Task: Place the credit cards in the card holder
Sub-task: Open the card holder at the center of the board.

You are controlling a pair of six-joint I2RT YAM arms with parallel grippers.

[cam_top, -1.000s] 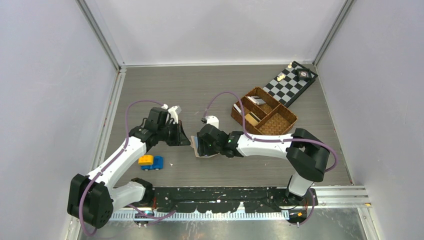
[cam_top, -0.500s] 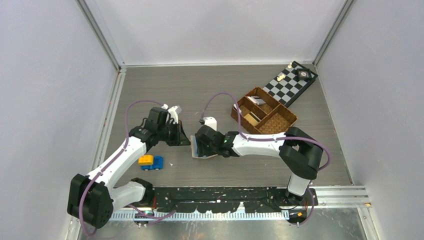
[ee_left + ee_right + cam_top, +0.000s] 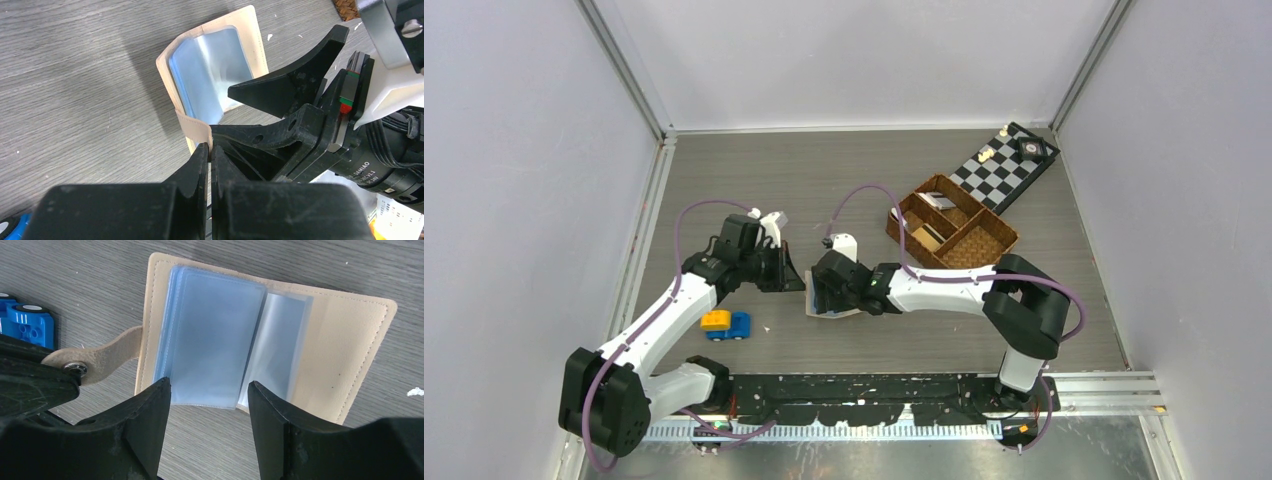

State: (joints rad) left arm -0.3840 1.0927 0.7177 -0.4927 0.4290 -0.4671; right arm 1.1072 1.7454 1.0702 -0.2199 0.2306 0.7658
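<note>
above the middle of the grey wood table (image 3: 844, 180), the card holder (image 3: 822, 306) is held open with its pale blue pockets (image 3: 215, 345) facing up. it is between the two arms. the left gripper (image 3: 210, 150) is clenched tight on the snap tab (image 3: 95, 359), the little beige strap with a metal button that sticks out from the holder's side. the right gripper (image 3: 209, 387) is spread wide and holds nothing. its two black fingers (image 3: 145, 425) hang over the near edge of the blue pockets, one on each side of the front pocket. i cannot tell if they touch the holder. from above, the right gripper's body hides most of the holder, so only a beige edge peeks out.

a toy car (image 3: 726, 323) made of blue and yellow bricks sits near the holder, on the left arm's side, close to the clenched fingers. far back on the right is a brown woven basket (image 3: 980, 211) with walls inside it. flat things that look like the credit cards (image 3: 927, 237) lie in its small parts, one tan and one pale, well apart from the holder. the right arm stretches across the table between the basket and the holder. behind the basket is a black and white chessboard (image 3: 1009, 160) with a few small pieces on it.
</note>
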